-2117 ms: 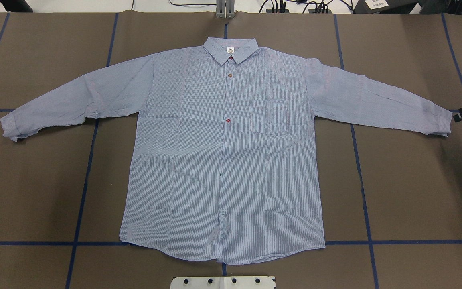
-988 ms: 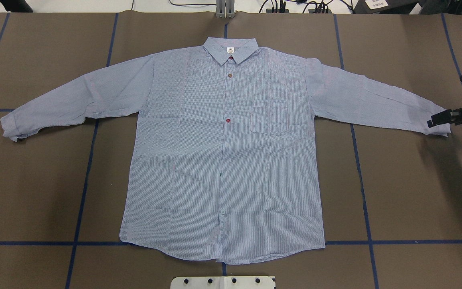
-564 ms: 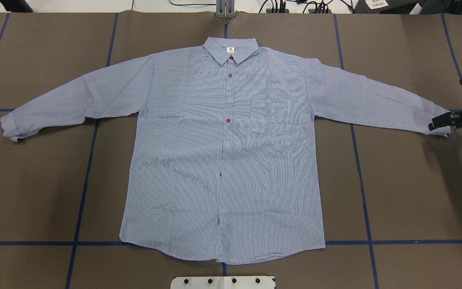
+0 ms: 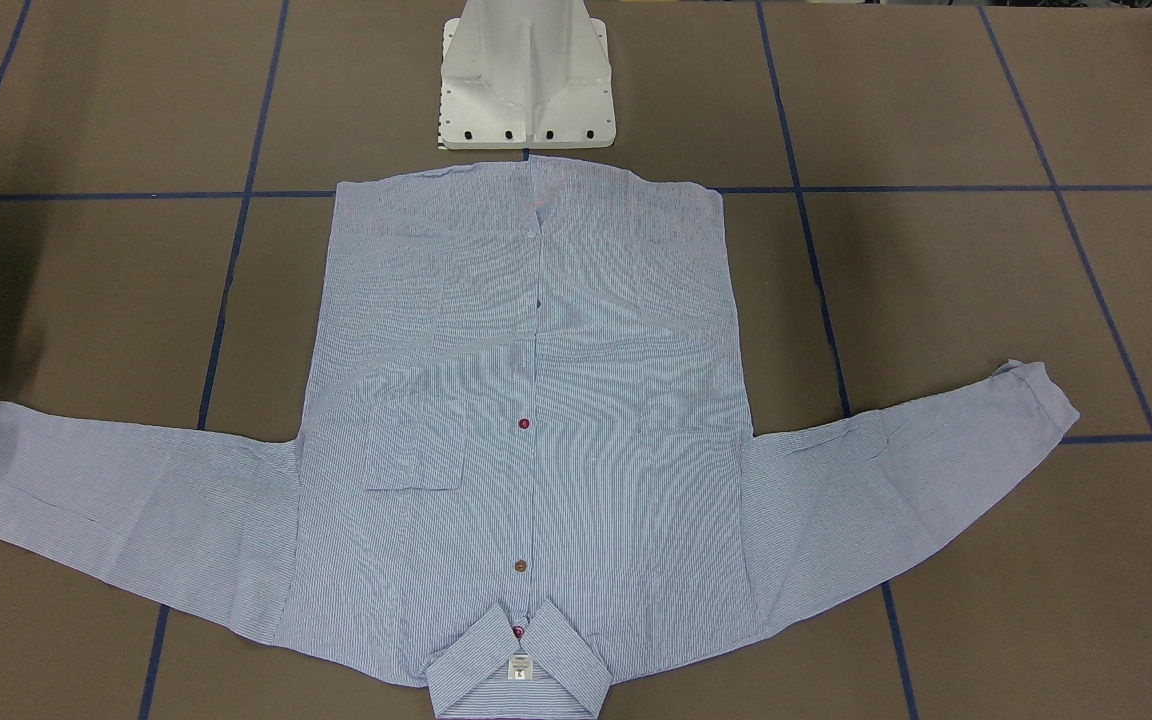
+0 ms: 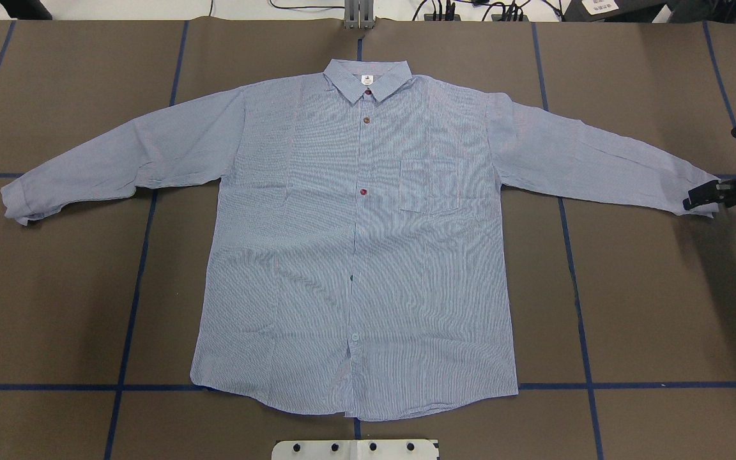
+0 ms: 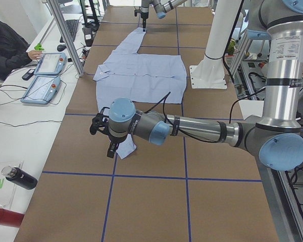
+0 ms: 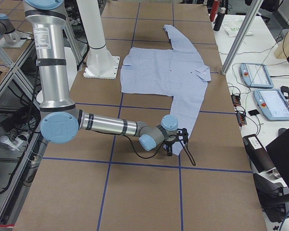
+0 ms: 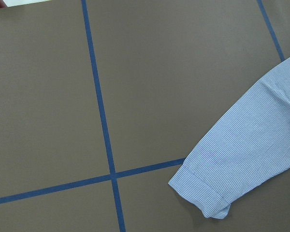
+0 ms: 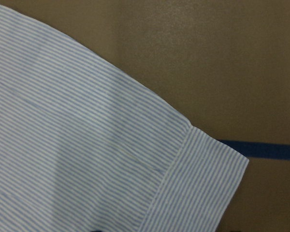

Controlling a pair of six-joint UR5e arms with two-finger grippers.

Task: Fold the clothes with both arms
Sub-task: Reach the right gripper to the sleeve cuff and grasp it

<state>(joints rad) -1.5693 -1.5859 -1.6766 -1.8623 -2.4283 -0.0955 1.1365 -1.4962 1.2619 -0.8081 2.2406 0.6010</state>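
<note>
1. Shirt [image 5: 355, 255] lies flat, buttoned front up, sleeves spread on the tabletop [image 5: 662, 319];
2. right gripper [image 5: 692, 201] at one cuff [image 5: 700, 184] — grip: not yet, whether starting to close: cannot tell;
3. left gripper [image 6: 111, 147] near other cuff [image 5: 13, 201] — open, not holding it.

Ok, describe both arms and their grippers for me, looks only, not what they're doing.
Both the left arm and the right arm are silver-grey tubes with pale blue round joint caps and a band of small print on the upright segment. A black cable loops along each forearm. The left gripper and right gripper are black.
</note>
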